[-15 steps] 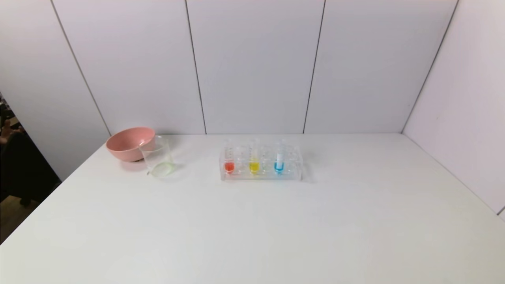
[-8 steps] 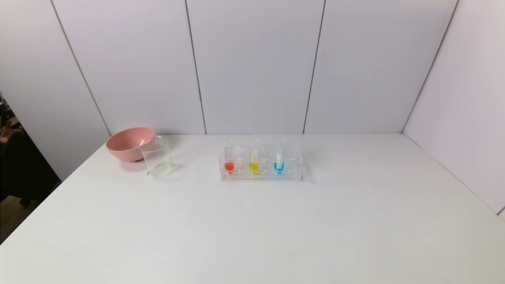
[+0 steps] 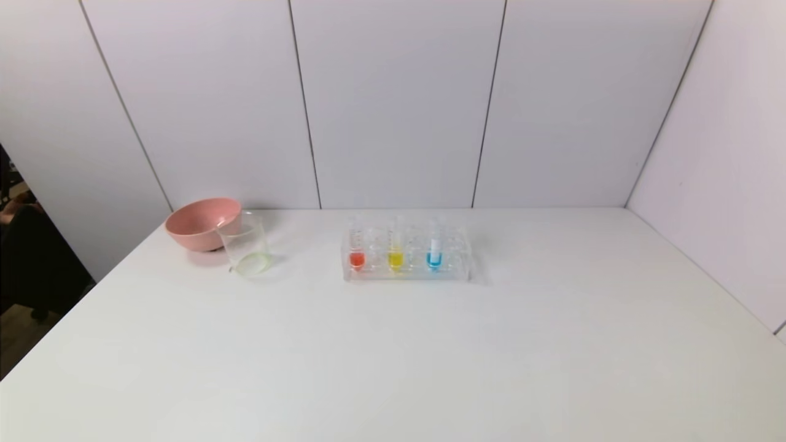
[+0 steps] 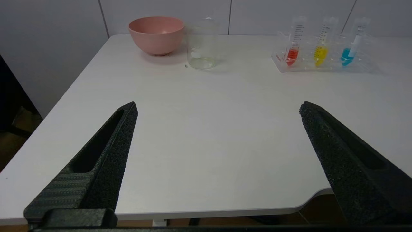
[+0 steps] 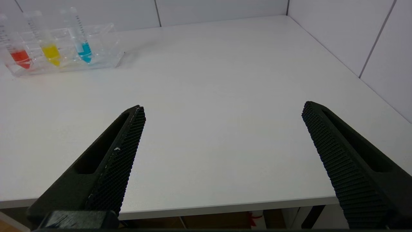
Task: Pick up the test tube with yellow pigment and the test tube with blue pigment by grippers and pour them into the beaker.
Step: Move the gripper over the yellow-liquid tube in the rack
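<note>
We hold left gripper [image 4: 218, 108] and right gripper [image 5: 223, 108] spread wide, empty, at the bench's near edge; the 3 tubes, red, yellow [image 3: 395, 250] and blue [image 3: 435, 250], stand upright mid-far-edge, beaker [image 3: 245, 248] toward far-left corner.

Neither arm shows in the head view; the left gripper [image 4: 218, 108] appears only in its own wrist view, its two black fingers [image 4: 106, 151] cut off by the bottom edge, the body behind them out of frame; likewise the right gripper [image 5: 223, 108], whose fingers [image 5: 341, 154] run off the bottom and right edges. The pink bowl [image 3: 201, 222] is partly covered by the beaker [image 3: 244, 244] in the head view; the graduation marks on the test tube with yellow pigment [image 3: 395, 248] are too small to read there; the clear tube rack [image 5: 64, 48] runs off the left edge of the right wrist view, so its far end cannot be seen.
</note>
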{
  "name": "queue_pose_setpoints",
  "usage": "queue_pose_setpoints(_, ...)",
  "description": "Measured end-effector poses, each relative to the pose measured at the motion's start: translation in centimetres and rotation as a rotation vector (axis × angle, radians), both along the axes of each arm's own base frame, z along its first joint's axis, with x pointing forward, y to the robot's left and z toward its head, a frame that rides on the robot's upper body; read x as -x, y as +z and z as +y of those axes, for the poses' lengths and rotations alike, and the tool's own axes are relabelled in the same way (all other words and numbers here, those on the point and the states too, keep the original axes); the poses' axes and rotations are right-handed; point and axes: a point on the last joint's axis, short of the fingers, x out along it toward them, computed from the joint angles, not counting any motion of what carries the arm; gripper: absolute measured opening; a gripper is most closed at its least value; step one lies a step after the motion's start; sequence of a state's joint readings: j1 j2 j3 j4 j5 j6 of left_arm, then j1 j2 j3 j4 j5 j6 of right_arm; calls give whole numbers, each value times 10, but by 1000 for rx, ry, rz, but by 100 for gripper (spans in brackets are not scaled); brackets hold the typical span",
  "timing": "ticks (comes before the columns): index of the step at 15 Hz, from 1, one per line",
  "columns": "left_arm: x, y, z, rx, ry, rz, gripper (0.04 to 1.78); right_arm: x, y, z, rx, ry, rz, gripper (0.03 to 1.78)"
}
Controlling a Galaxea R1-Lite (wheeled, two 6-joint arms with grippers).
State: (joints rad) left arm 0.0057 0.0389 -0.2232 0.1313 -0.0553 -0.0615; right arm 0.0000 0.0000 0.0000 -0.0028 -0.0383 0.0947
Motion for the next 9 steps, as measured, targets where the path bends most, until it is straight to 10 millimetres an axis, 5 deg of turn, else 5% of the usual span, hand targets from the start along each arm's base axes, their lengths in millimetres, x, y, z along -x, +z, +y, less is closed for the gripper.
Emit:
queue_pose_setpoints(5, -20, 61, -1, -89, -21, -14, 176, 0, 0, 0, 0, 0, 0, 177)
queue_pose_setpoints(9, -73, 115, -1, -126, -35, -15, 176, 0, 0, 0, 0, 0, 0, 177)
